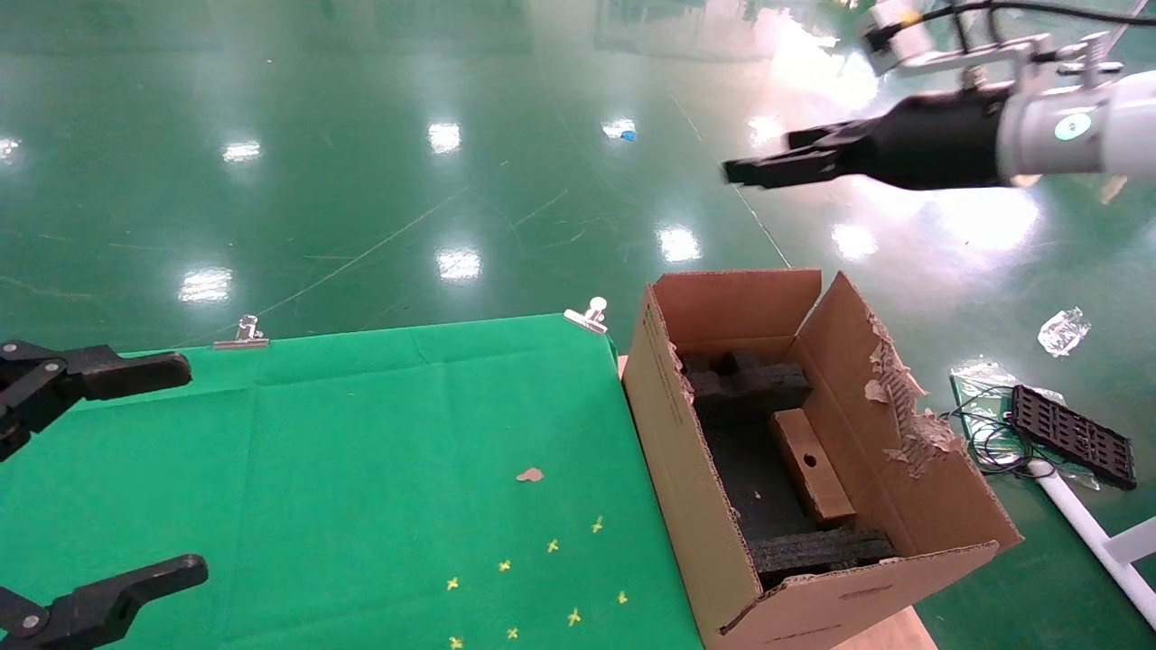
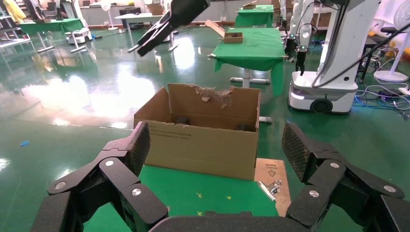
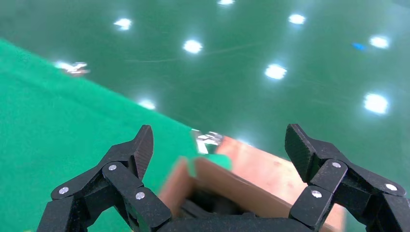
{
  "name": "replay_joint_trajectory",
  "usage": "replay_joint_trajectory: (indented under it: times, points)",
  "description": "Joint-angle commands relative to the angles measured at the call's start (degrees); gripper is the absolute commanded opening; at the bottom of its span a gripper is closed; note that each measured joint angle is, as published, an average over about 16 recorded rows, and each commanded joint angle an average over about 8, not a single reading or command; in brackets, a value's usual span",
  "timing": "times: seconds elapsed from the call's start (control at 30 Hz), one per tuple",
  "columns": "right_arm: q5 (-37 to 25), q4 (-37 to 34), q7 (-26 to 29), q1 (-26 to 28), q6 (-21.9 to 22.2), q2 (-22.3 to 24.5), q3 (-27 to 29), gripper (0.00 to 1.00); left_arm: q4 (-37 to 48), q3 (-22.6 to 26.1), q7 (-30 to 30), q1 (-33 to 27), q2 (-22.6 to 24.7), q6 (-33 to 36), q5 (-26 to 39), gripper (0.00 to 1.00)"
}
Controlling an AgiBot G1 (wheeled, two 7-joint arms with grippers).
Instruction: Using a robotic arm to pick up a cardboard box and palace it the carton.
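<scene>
Stood on a glossy dark-green poured floor (image 1: 379,162), mirrored with bright white patches of overhead light (image 1: 459,263). Was crossed by thin pale scratch lines (image 1: 379,244). Held a green-cloth-covered desk (image 1: 361,451), its cloth pinned at the far edge by silver metal binder clips (image 1: 242,334). Carried small yellow cross marks (image 1: 551,545) on the cloth. Lay littered to the right with a crumpled clear plastic wrapper (image 1: 1063,330) and a flat black slotted tray (image 1: 1072,435) beside coiled black wire. Showed, farther back in the left wrist view, another green-draped table (image 2: 256,48), a white wheeled robot base (image 2: 321,92) and a white pedestal fan (image 2: 394,43).
</scene>
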Motion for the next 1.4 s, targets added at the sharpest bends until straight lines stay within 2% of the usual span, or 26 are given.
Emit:
replay_joint_trajectory:
  times: [0.03, 1.4]
  points:
    - [0.76, 2.0, -0.53, -2.05, -0.62, 0.22, 1.95, 1.0, 0.01, 0.01, 0.01, -0.01, 0.0, 0.0, 0.0, 1.0]
    - [16.45, 43.04, -11.36, -44.03, -13.36, 4.75, 42.03, 1.0, 0.02, 0.13, 0.07, -0.04, -0.05, -0.04, -0.08, 1.0]
